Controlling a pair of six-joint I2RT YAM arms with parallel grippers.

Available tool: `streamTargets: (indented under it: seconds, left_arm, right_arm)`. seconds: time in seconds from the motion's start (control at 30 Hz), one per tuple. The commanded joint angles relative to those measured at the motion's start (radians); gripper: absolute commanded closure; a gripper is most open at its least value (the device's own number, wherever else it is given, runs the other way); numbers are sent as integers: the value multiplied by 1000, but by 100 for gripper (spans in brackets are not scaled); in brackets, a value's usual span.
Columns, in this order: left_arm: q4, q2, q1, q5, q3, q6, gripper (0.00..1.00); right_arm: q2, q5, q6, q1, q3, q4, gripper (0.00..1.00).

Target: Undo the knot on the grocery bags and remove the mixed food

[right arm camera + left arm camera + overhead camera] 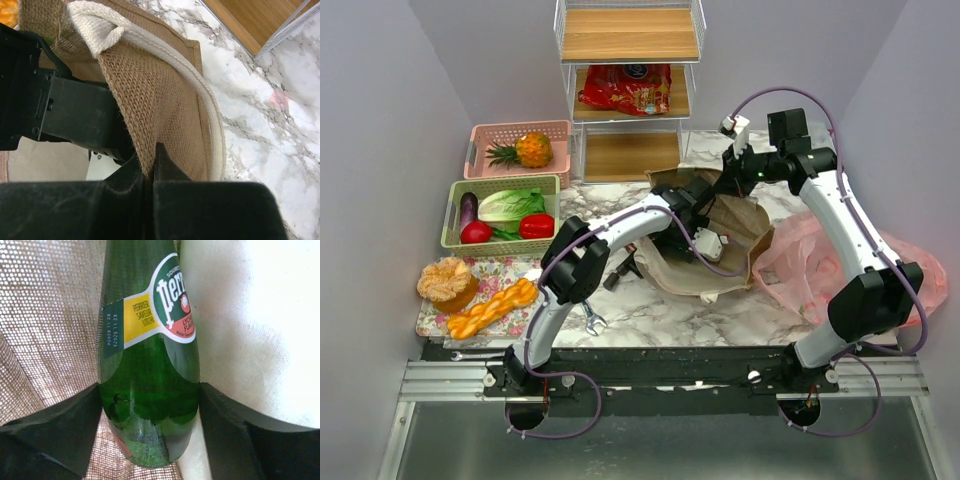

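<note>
The brown woven bag lies open at the table's middle, with pale handles. My left gripper is inside it, its fingers pressed on both sides of the green bottle. My right gripper is shut on the bag's rim and holds it up at the far side. The pink plastic bag lies slack and flat at the right; no knot shows on it. The lettuce, eggplant and red vegetables are in the green basket.
The tan bun and orange pieces lie on a floral mat at the front left. A pineapple sits in the pink basket. The red snack packet is on the wire shelf at the back. Small tools lie near the left arm.
</note>
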Motion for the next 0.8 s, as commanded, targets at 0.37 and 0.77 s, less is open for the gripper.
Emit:
streamTargets:
  seconds: [0.37,0.77]
  left_arm:
    - [-11,64,-45,-59,-4,6,13]
    - [175,-178,12,159,-154,-129,100]
  right_arm:
    - [-65,-193,-12,46,-28,39,99]
    - [-43,-146,206,-7,-31,175,99]
